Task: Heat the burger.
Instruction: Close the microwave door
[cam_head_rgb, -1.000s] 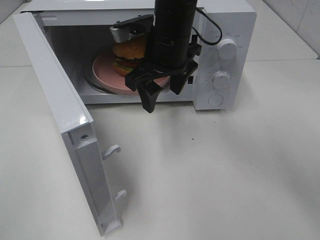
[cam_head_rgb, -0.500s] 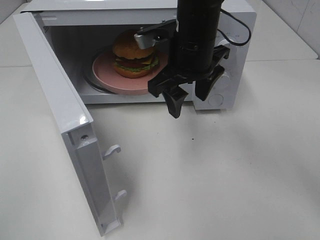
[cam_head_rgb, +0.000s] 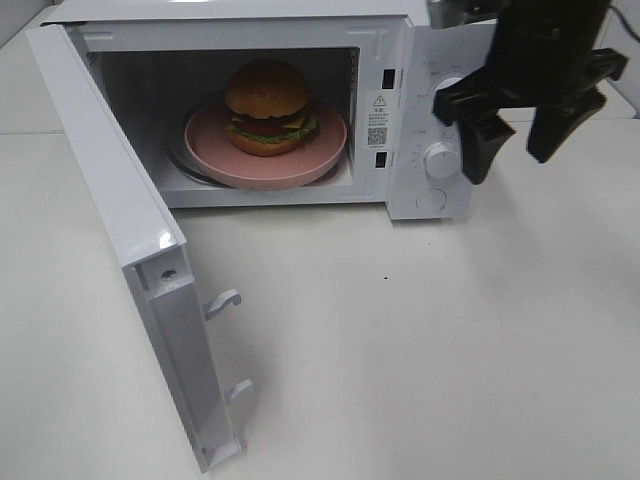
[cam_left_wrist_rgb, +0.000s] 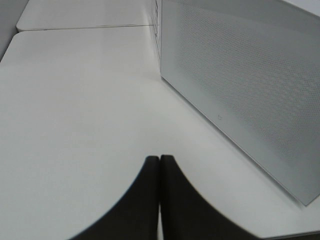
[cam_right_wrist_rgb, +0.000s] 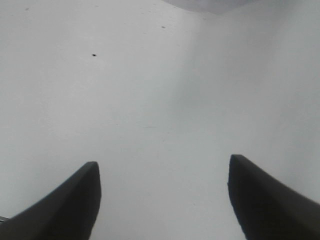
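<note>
Burger sits upright on pink plate, roughly centred, bun top up, with lettuce and cheese showing at the edge. The plate lies on the glass turntable inside the microwave cavity. Microwave door is swung wide open to the left of the exterior view, its two latch hooks pointing right.

Right gripper is outside the cavity, raised in front of the control panel, and overlaps the upper knob; the middle knob is just beside its near finger. Jaws are spread wide with nothing between them, and the right wrist view shows only bare table in the gap.

Left gripper is low over the table, fingers pressed together and holding nothing. A grey meshed panel stands near it. This gripper does not show in the exterior view.
</note>
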